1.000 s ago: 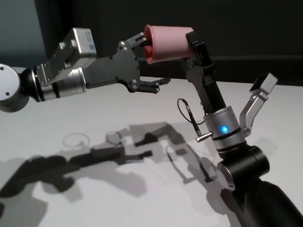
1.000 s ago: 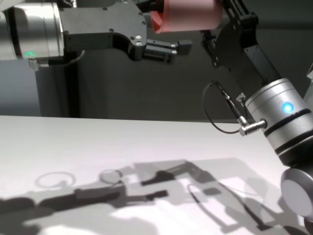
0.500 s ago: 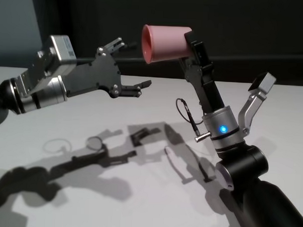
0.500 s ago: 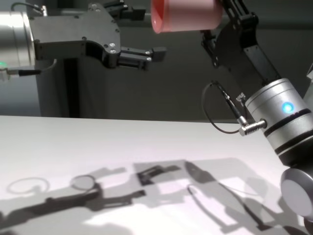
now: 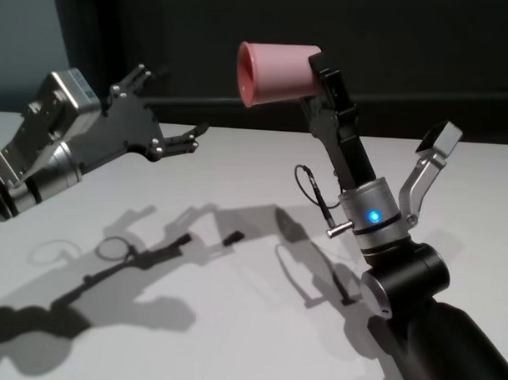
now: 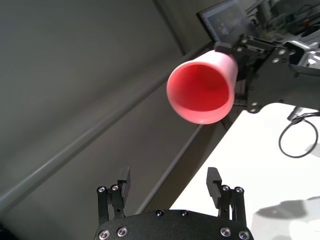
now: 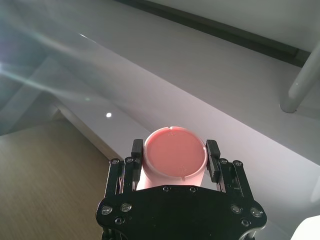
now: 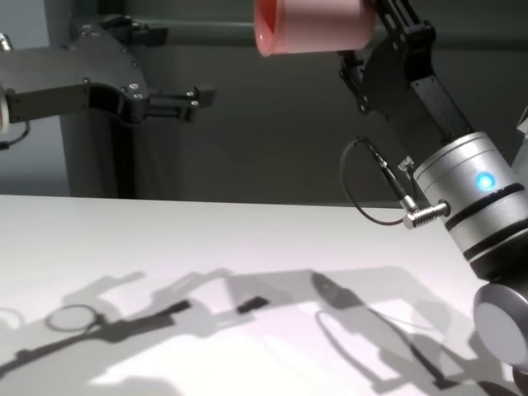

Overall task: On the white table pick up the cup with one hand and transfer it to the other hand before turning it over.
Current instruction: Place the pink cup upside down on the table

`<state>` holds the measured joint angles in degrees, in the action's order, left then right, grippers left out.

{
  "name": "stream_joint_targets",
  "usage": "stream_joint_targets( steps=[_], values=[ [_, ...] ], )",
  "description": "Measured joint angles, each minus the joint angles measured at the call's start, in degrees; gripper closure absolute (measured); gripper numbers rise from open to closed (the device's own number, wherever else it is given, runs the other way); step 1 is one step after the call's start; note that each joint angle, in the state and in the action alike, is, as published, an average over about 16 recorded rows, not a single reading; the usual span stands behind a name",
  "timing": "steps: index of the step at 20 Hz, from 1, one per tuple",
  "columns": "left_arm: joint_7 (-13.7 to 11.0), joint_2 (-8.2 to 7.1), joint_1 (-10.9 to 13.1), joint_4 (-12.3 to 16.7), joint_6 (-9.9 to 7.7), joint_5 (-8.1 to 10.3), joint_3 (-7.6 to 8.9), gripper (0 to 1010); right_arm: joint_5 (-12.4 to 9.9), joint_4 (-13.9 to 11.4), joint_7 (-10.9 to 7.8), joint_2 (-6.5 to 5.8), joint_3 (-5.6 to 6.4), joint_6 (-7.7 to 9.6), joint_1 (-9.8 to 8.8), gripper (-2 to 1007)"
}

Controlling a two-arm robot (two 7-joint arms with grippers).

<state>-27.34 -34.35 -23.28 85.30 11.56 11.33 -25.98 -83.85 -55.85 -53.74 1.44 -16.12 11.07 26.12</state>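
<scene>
The pink cup (image 5: 279, 72) hangs high above the white table (image 5: 232, 339), lying on its side with its mouth toward my left. My right gripper (image 5: 318, 75), on the blue-lit arm, is shut on the cup's base end; the right wrist view shows the cup's bottom (image 7: 175, 157) clamped between both fingers (image 7: 136, 148). My left gripper (image 5: 169, 99) is open and holds nothing, well to the left of the cup and apart from it. In the left wrist view the cup's open mouth (image 6: 201, 92) faces the left gripper (image 6: 169, 177). The chest view shows the cup (image 8: 309, 26) and the table (image 8: 247, 239).
A black looped cable (image 5: 308, 188) hangs off the right arm's wrist. Arm shadows fall across the tabletop. A dark wall stands behind the table's far edge. The right forearm (image 5: 417, 312) fills the near right.
My open left gripper has drawn back to the left, away from the cup's mouth. The cup and my right gripper have stayed where they were.
</scene>
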Motion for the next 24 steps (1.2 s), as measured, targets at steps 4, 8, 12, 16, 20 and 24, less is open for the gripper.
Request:
stream_joint_targets(
  steps=[4, 8, 12, 16, 20, 24],
  values=[
    [5.64, 0.49, 3.31, 2.02, -2.81, -1.22, 2.53, 9, 0.00, 0.00, 0.00, 0.00, 0.00, 0.00, 0.00, 272],
    [10.29, 1.64, 6.34, 3.49, -5.63, -1.33, 5.05, 9, 0.00, 0.00, 0.00, 0.00, 0.00, 0.00, 0.00, 272],
    [13.64, 3.32, 9.44, 4.53, -8.13, 0.09, 7.76, 9, 0.00, 0.00, 0.00, 0.00, 0.00, 0.00, 0.00, 272],
    [15.63, 5.01, 12.49, 5.35, -9.96, 2.23, 10.19, 9, 0.00, 0.00, 0.00, 0.00, 0.00, 0.00, 0.00, 273],
    [17.07, 6.52, 15.54, 6.23, -11.05, 4.19, 12.25, 9, 0.00, 0.00, 0.00, 0.00, 0.00, 0.00, 0.00, 273],
    [18.09, 7.63, 18.41, 7.22, -11.52, 5.16, 13.73, 9, 0.00, 0.00, 0.00, 0.00, 0.00, 0.00, 0.00, 273]
  ],
)
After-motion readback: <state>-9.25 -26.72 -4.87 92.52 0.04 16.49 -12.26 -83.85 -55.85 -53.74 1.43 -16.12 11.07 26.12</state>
